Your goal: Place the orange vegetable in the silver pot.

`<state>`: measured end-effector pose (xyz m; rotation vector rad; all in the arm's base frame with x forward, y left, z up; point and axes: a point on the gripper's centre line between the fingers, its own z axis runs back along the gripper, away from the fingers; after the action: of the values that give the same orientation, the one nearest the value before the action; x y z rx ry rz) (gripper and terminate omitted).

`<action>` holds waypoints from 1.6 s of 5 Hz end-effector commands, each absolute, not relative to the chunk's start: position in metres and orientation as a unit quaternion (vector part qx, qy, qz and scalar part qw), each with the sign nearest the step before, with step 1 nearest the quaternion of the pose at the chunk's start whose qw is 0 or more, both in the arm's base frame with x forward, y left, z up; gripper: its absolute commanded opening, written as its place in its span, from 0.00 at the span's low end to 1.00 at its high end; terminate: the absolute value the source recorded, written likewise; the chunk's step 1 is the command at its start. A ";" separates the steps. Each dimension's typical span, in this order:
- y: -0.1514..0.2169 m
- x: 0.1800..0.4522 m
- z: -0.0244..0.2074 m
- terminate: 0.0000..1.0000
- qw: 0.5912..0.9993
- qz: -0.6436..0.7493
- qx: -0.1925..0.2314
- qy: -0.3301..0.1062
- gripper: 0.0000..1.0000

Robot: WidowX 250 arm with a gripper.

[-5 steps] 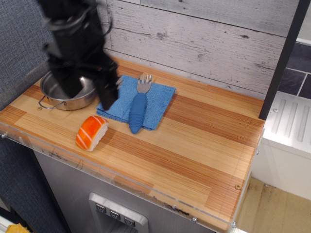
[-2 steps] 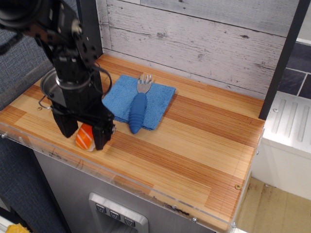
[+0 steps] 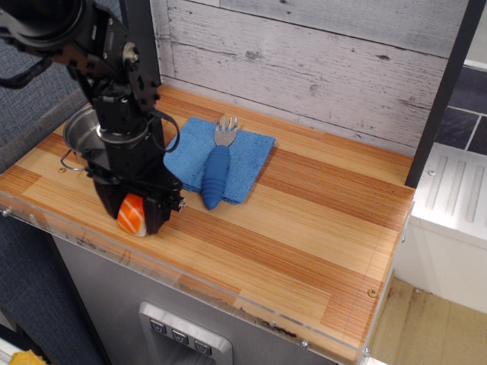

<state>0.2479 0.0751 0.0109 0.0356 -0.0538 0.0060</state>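
The orange vegetable [image 3: 131, 215], a small orange block with white stripes, lies on the wooden counter near its front left edge. My black gripper [image 3: 132, 214] has come down over it, with one finger on each side, pressed against it. The arm covers the block's upper part. The silver pot [image 3: 82, 131] sits behind the arm at the far left of the counter; only part of its rim and one wire handle show.
A blue cloth [image 3: 247, 156] lies right of the pot with a blue-handled fork [image 3: 216, 171] on it. The counter's front edge has a clear plastic lip [image 3: 228, 293]. A grey plank wall stands behind.
The gripper dropped from above the pot to the counter over the orange vegetable, then its fingers drew in against the block's sides.
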 end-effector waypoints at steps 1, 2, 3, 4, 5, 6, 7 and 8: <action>0.084 0.276 0.096 0.00 0.989 0.020 0.026 -0.147 0.00; 0.124 0.287 0.145 0.00 0.983 0.076 0.041 -0.159 0.00; 0.158 0.293 0.132 0.00 0.986 0.094 0.044 -0.133 0.00; 0.169 0.291 0.111 0.00 0.989 0.099 0.035 -0.102 0.00; 0.160 0.294 0.092 0.00 0.992 0.093 0.016 -0.083 0.00; 0.151 0.296 0.068 0.00 0.994 0.093 -0.002 -0.059 0.00; 0.148 0.300 0.047 0.00 0.994 0.095 -0.011 -0.053 0.00; 0.145 0.309 0.045 0.00 0.995 0.090 -0.005 -0.051 1.00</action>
<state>0.3072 0.1429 0.0341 -0.0246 -0.0660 0.1890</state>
